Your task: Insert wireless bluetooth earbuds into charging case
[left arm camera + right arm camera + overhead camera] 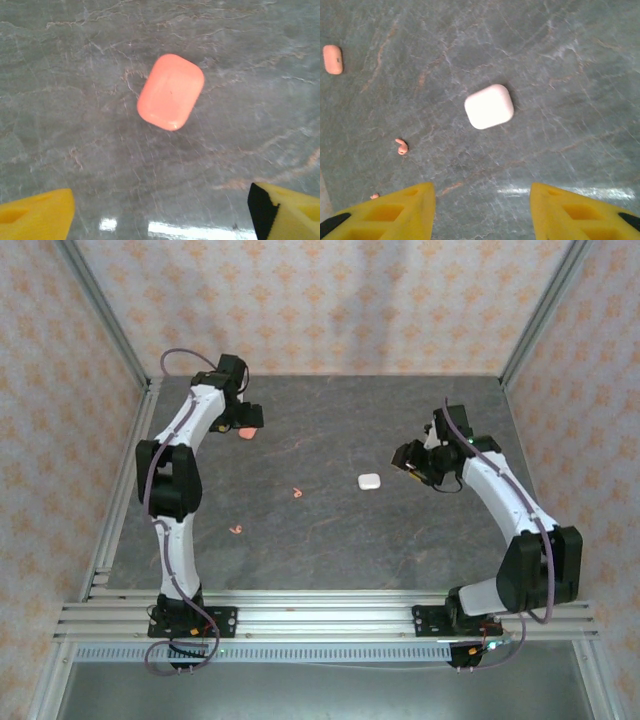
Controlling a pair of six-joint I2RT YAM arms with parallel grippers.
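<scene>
A closed coral-pink charging case (170,91) lies flat on the grey stone table, just ahead of my left gripper (160,215), which hangs open above it with nothing between its yellow fingers (35,215). From above, that case (245,432) sits at the back left beside the left gripper (250,420). A closed white case (489,106) lies ahead of my open right gripper (482,210). Two coral-pink earbuds (298,492) (236,530) lie loose mid-table; the right wrist view catches them as an earbud (401,146) and a second earbud (374,196). The white earbuds are out of view.
The table (330,540) is walled by patterned panels at the back and sides, with aluminium rails (320,618) along the near edge. The white case (369,481) lies left of the right gripper (405,458). Bare stone separates the cases and earbuds.
</scene>
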